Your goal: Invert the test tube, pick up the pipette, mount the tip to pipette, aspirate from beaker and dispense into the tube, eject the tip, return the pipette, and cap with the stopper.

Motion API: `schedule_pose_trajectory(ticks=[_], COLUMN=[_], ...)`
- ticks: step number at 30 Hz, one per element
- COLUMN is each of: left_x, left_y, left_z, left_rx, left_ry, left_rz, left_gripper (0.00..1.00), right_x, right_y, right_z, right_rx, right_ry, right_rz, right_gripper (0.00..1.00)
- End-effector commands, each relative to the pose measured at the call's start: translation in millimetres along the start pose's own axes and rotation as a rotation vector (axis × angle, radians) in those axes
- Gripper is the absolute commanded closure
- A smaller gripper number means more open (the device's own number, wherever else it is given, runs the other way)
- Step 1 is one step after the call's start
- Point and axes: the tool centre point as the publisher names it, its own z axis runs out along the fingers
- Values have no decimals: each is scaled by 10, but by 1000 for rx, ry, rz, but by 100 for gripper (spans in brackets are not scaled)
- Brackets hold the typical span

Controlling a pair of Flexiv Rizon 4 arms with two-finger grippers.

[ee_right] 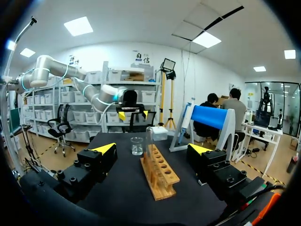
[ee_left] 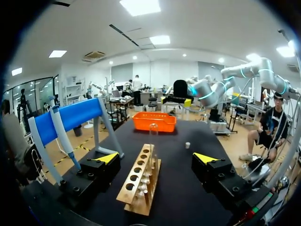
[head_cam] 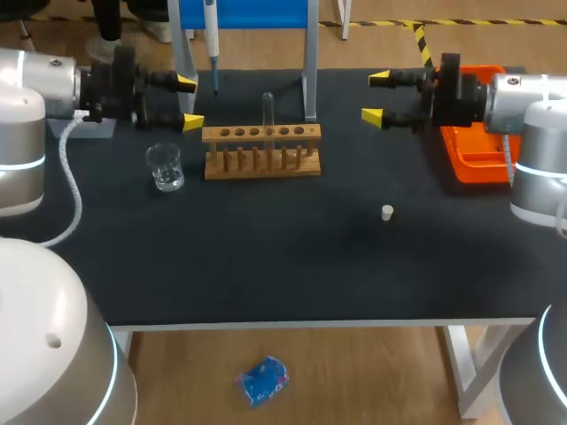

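A clear test tube point(head_cam: 267, 110) stands in the wooden rack point(head_cam: 261, 150) with its rounded end up; it also shows as test tube point(ee_left: 153, 134) and test tube point(ee_right: 149, 139). The pipette point(head_cam: 211, 44) hangs on the blue stand point(head_cam: 306, 88) behind the rack. A glass beaker point(head_cam: 166, 166) sits left of the rack. The small white stopper point(head_cam: 387, 212) lies on the mat at front right. My left gripper point(head_cam: 190, 103) hovers open left of the rack, and my right gripper point(head_cam: 376, 97) hovers open to its right. They face each other and neither holds anything.
An orange tray point(head_cam: 474, 146) lies at the table's right edge under my right arm. A grey box point(head_cam: 89, 126) sits at the far left beneath my left arm. The black mat point(head_cam: 283, 257) runs from the rack to the front edge.
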Motion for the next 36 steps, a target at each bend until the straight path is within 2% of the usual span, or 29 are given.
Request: schedule_pose_trajectory(ticks=[1,7,10,14,24,29,36], left_x=[55,55,55,55,55,55,55], left_y=[-16,-16,-16,-16,-16,-16,-16], left_z=[-13,-13,-13,-13,-13,-13,-13], left_rx=[-2,-2,-2,-2,-2,-2,-2], left_ry=[-19,-19,-19,-19,-19,-19,-19], left_rz=[0,0,0,0,0,0,0], left_gripper=[0,0,0,0,0,0,0], right_x=[7,7,30,86,82,-6,-92], right_y=[-3,-3,-31,-83,-206,-199,-258], right_z=[3,3,88,291,920,1161,1422], right_rx=[1,1,6,13,-66,-86,-65], right_ry=[-2,-2,39,107,295,353,387], right_rz=[0,0,-12,-44,-33,-23,-8], right_gripper=[0,0,0,0,0,0,0])
